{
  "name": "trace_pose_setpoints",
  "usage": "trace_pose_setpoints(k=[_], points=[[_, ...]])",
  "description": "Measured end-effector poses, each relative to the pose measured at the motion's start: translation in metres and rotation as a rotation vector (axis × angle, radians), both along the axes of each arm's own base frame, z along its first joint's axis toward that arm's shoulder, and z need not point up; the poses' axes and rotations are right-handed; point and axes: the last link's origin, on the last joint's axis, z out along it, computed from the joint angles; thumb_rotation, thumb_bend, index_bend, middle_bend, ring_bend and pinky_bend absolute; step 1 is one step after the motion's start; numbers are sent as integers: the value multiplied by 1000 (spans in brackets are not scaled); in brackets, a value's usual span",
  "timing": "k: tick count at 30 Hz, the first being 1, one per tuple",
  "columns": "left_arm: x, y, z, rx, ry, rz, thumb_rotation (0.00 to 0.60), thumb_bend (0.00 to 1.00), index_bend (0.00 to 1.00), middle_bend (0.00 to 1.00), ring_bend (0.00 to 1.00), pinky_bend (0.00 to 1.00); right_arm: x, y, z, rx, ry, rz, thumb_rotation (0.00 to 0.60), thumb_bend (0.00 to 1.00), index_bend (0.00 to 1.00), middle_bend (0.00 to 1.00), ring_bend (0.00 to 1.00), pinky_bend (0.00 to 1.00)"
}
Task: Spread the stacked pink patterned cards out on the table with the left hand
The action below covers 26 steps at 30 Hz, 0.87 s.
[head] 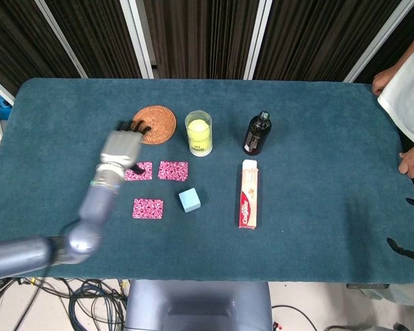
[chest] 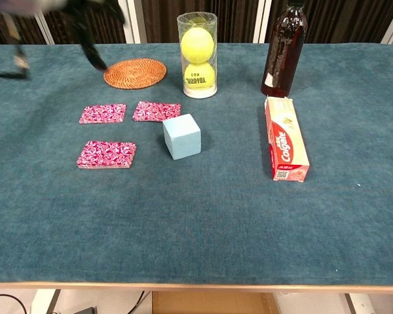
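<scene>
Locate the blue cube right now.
In the chest view the blue cube sits left of centre on the table, just right of the pink patterned cards, with the tennis ball tube behind it.

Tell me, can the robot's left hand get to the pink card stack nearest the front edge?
Probably yes. The left hand hovers open just behind the pink card stack, and another pink card lies between them. The blue cube sits off to one side.

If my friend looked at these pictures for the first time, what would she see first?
Probably the big grey left hand hovering over the blue table, just left of the pink patterned cards, holding nothing. Three pink cards lie apart there, beside a light blue cube. Behind them stands a clear tube of yellow tennis balls.
</scene>
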Motion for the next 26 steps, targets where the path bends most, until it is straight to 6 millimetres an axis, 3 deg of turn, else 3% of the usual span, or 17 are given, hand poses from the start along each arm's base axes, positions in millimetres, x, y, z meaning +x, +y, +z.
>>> trace_pose_setpoints(k=[7, 12, 21, 26], points=[[-61, -35, 58, 110, -29, -115, 600, 104, 197, 94, 0, 0, 4, -2, -6, 9, 33, -6, 600, 115, 185, 79, 126, 238], [-118, -84, 90, 142, -38, -134, 600, 103, 197, 90, 0, 0, 7, -4, -10, 16, 55, -1, 600, 116, 183, 77, 126, 238], [-190, -180, 117, 202, -221, -105, 600, 103, 197, 88, 0, 0, 15, -4, -14, 15, 45, 42, 600, 116, 185, 75, 125, 238], [-227, -220, 129, 235, -242, -63, 600, 104, 197, 88, 0, 0, 14, -3, -13, 17, 42, 37, 600, 116, 185, 75, 125, 238]])
